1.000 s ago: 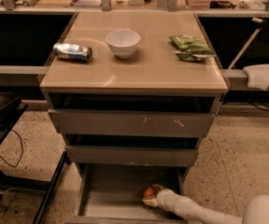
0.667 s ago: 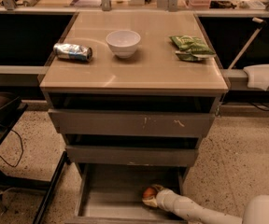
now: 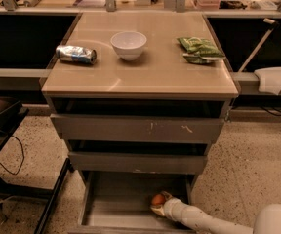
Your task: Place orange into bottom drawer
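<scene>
The gripper [image 3: 158, 203] is low inside the bottom drawer [image 3: 113, 201], near its right wall. Its pale fingers are spread open at the orange [image 3: 157, 198], one above and behind the fruit and one under it. The orange is small, round and glossy. It sits at or just over the drawer floor, and contact with the floor cannot be made out. The smooth white tubular arm [image 3: 199, 221] reaches in from the lower right corner.

The bottom drawer is pulled well out: a shallow grey-brown tray with a flat, plain floor and thin side walls. Above it the middle drawer [image 3: 136, 163] and the top drawer [image 3: 136, 129] stand partly open, stepped back one over the other. The top drawer's flat front shows pale scuffs.

The tan cabinet top [image 3: 155, 74] is smooth and faintly reflective. It carries a crumpled silver can [image 3: 76, 54] lying on its side at the left, a round white bowl [image 3: 129, 44] near the middle, and a wrinkled green snack bag [image 3: 200, 49] at the right, all well apart. The floor [image 3: 260, 169] is speckled.

Compared with the frames from a second ago, the gripper has opened and, like the orange, shifted slightly; the drawers are in the same places.
</scene>
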Available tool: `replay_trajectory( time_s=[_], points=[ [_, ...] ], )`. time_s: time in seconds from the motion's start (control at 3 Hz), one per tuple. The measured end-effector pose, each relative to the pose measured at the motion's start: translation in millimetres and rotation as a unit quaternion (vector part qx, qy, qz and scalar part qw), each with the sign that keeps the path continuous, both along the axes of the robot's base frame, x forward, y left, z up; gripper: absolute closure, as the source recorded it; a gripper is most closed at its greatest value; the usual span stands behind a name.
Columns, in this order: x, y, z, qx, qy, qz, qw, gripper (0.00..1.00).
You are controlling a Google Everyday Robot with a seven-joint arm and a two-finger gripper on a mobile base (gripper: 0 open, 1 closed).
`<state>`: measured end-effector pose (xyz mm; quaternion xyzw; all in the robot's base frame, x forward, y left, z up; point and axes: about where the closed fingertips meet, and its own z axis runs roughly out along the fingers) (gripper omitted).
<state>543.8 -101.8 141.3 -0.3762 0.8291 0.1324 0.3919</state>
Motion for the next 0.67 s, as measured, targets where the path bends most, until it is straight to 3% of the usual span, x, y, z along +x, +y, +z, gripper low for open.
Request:
replay_trajectory(
  time_s=[0.33,0.67],
  points=[
    [0.0,0.0,0.0,0.000,0.000,0.000,1.0000,0.00],
    [0.0,0.0,0.0,0.000,0.000,0.000,1.0000,0.00]
  ],
)
